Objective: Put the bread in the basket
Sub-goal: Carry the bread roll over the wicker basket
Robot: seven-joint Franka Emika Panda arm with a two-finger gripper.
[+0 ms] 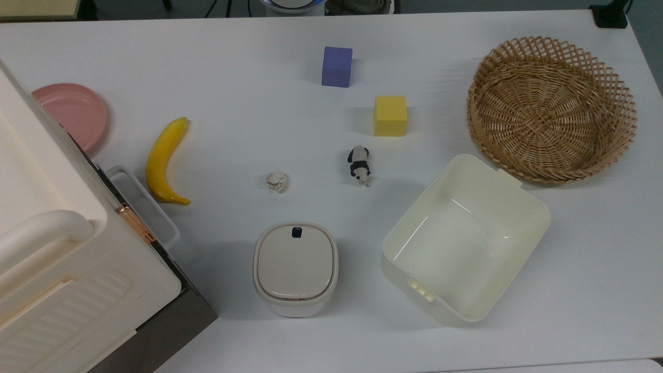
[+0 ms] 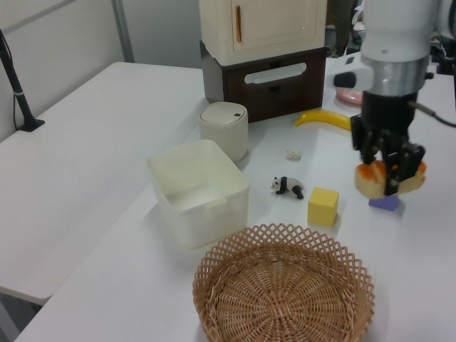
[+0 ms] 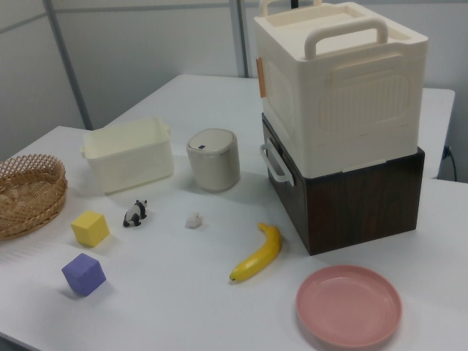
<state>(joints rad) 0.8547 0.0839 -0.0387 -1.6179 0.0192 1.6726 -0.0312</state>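
A: Bread [image 2: 390,178] is seen clamped between the dark fingers [image 2: 390,165] of the gripper [image 2: 388,174], held in the air above the purple cube [image 2: 385,203] in the left view.

B: How is the loaf gripped?

A: The fingers are part open around its middle, with the orange crust and pale sides sticking out on both sides of them.

B: Where is the basket [image 2: 285,292] placed?

A: It is set at the near edge of the table [image 2: 92,142] in the left view, empty, with its lattice rim uncovered all round. In the top view the basket [image 1: 551,109] is found near the top view's right table edge, just beside a corner of the cream tub [image 1: 466,238].

B: What room is left between loaf and basket?

A: Bare table is seen between the purple cube and the basket rim in the left view. The yellow cube [image 2: 323,206] is placed just beyond the rim, to the left view's left of the loaf, and the toy panda [image 2: 288,187] further off. The banana [image 2: 324,119] lies well behind the arm, near the brown cabinet [image 2: 267,78].
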